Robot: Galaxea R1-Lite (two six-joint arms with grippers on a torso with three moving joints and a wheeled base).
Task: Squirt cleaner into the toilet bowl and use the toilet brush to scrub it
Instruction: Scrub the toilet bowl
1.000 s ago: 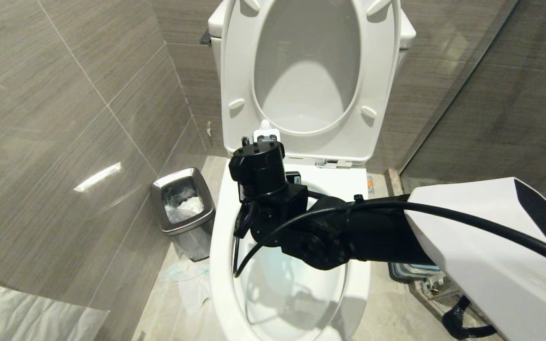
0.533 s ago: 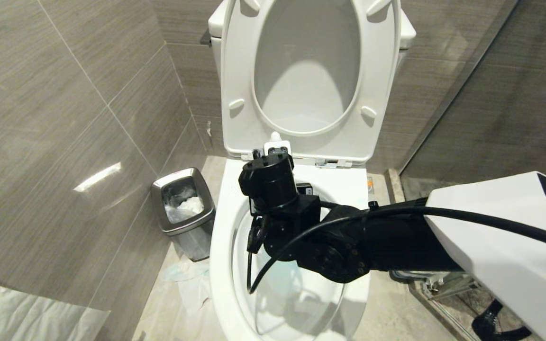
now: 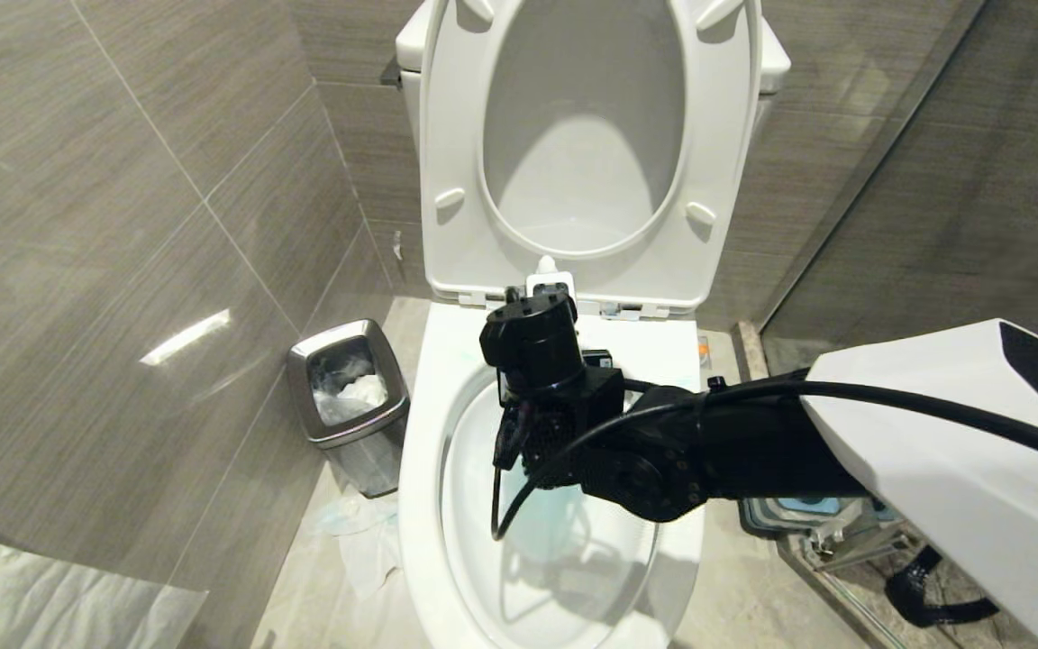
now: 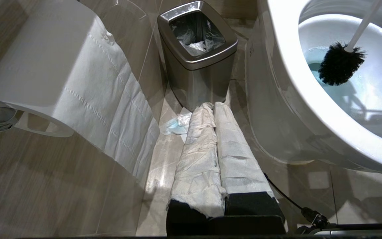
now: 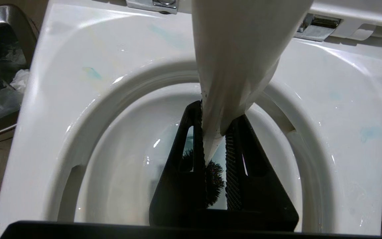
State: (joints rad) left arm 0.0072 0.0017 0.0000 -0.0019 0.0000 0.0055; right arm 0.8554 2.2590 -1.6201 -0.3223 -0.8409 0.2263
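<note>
Right wrist view: right gripper (image 5: pixel 216 149) jaws pinched on the toilet brush (image 5: pixel 234 66) handle, bristles below them inside the toilet bowl (image 5: pixel 78 99); best keep the grip firm, sweep along the walls.

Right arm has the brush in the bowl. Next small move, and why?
Probably lower and sweep the head along the basin wall. The right gripper is shut on the slim white toilet brush, whose black bristles hang just above the blue-tinted water inside the glossy white ceramic toilet bowl, apparently not pressed against the surface yet.
</note>
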